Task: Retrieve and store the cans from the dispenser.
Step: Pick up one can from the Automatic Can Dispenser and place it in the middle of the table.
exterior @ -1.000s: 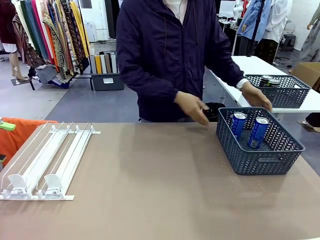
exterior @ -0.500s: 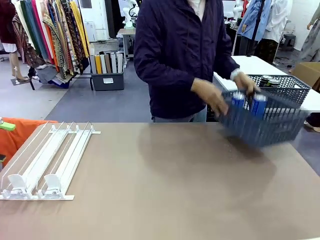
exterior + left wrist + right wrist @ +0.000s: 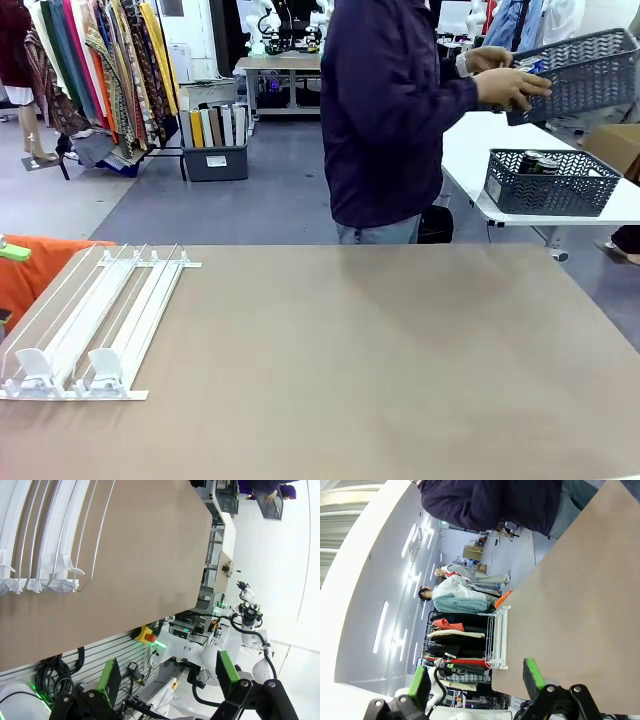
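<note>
Person carries a basket away; the dispenser (image 3: 95, 320) lies on the table's (image 3: 350, 360) left side with bare lanes.

You see the dispenser flat on the brown table, near the robot's left edge, its white stoppers (image 3: 65, 368) toward the robot. In the front view the person (image 3: 390, 110) stands at the far side, turned to the right, and holds a grey basket (image 3: 580, 72) up high with both hands (image 3: 505, 85); what is inside it you cannot tell. A second basket (image 3: 545, 182) sits on the white side table (image 3: 470, 150), with dark cans (image 3: 535, 160) in it. Your left gripper (image 3: 165, 672) is spread wide and holds nothing, hanging off the table's edge near the stoppers. Your right gripper (image 3: 475, 677) is also spread wide with nothing between the green pads (image 3: 532, 672), off the table's near edge, higher than its top.
</note>
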